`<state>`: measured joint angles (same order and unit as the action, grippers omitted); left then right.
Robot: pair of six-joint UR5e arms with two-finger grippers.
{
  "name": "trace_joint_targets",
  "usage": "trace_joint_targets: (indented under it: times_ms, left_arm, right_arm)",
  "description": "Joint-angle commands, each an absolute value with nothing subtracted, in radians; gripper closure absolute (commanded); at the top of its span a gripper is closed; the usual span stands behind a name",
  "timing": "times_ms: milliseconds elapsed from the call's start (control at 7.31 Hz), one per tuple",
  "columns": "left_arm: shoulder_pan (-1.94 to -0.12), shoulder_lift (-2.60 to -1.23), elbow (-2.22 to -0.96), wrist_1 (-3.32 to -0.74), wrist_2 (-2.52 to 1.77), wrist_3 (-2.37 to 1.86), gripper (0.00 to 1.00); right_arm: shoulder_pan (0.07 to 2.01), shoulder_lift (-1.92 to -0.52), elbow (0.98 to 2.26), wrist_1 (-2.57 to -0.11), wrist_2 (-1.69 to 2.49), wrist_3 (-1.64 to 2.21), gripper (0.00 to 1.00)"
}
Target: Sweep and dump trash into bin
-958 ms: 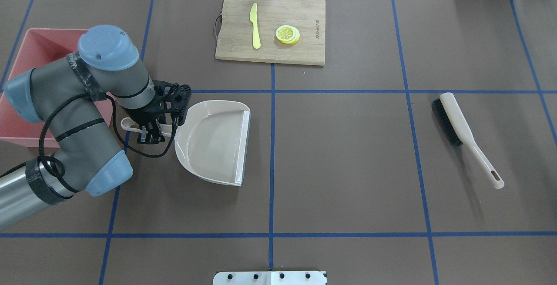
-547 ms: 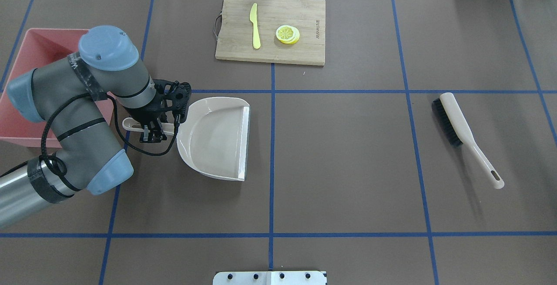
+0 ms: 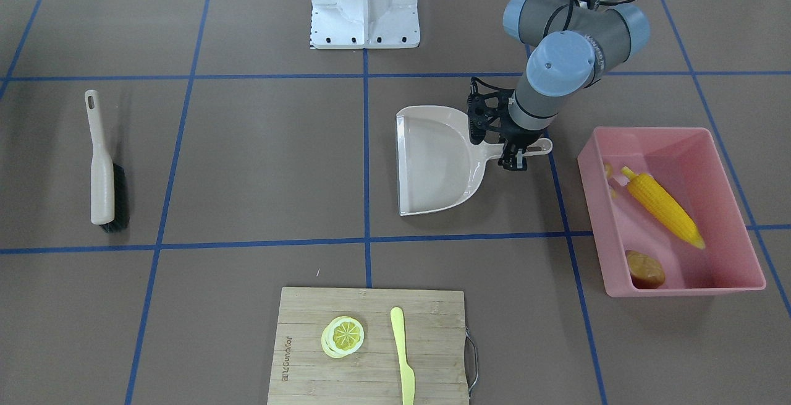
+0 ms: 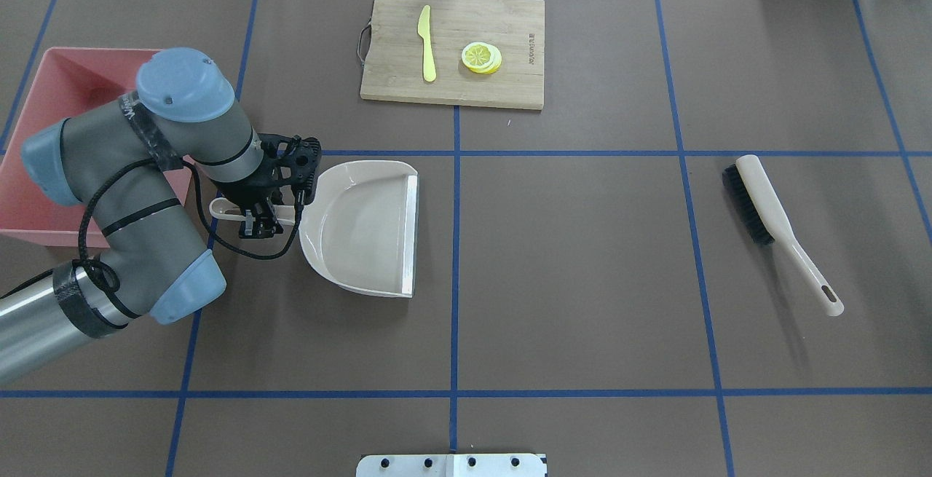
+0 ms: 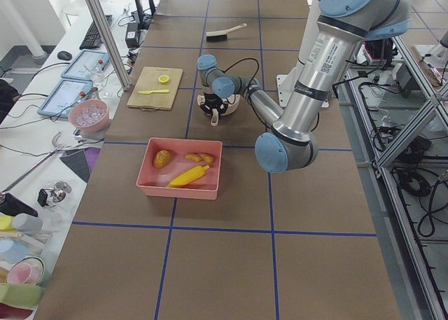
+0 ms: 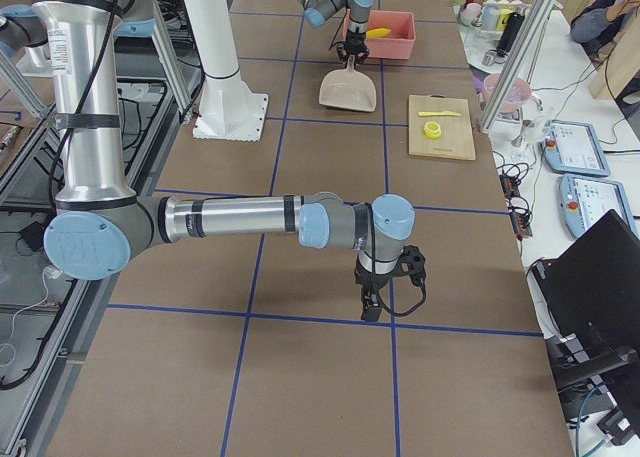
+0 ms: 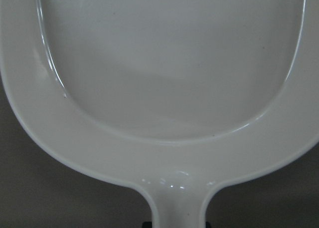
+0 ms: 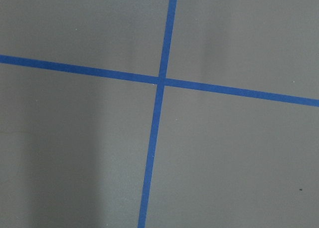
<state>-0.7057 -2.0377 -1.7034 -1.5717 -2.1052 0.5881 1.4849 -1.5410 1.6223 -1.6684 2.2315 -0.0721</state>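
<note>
The trash lies inside the pink bin (image 3: 673, 132): a yellow corn cob (image 3: 661, 206), a brown potato (image 3: 644, 269) and a tan ginger root (image 3: 609, 173). My left gripper (image 3: 513, 159) is shut on the handle of the empty beige dustpan (image 3: 432, 164), just beside the bin. From overhead, the left gripper (image 4: 261, 218) holds the dustpan (image 4: 364, 229) level, low over the table, and the arm hides most of the bin (image 4: 65, 69). The left wrist view shows only the dustpan (image 7: 169, 88). My right gripper (image 6: 370, 307) hangs over bare table, empty; I cannot tell whether it is open or closed.
A beige brush (image 4: 772, 215) with black bristles lies on the right half of the table. At the far edge is a wooden cutting board (image 4: 466, 25) with a yellow knife (image 4: 427, 44) and lemon slices (image 4: 481, 57).
The left gripper has swung the dustpan a little, so its front lip now runs nearly parallel to the grid line, and it sits slightly farther from the robot.
</note>
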Motion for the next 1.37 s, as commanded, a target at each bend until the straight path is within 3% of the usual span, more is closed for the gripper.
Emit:
trace_joint_targets:
  times_ms: [0,274,821,1231]
  left_arm:
    - [-0.704,-2.037,-1.701,-1.589,-2.071,0.586,0.86]
    - [-0.706,-2.031,-1.706,-1.609,-2.071,0.584,0.02]
    - [-0.750,-2.033,-1.749,-1.609,-2.071,0.454,0.02]
    - [-0.940,-2.048,-1.761,-1.606,-2.074,0.289,0.02]
  right_arm:
    - [1.485,-1.542,1.621,-1.669,2.237,-0.072,0.00]
    - [1.482,-1.543,1.603,-1.671,2.238,-0.072,0.00]
    - [1.482,-1.542,1.591,-1.669,2.238,-0.072,0.00]
    - [1.482,-1.542,1.580,-1.670,2.238,-0.072,0.00]
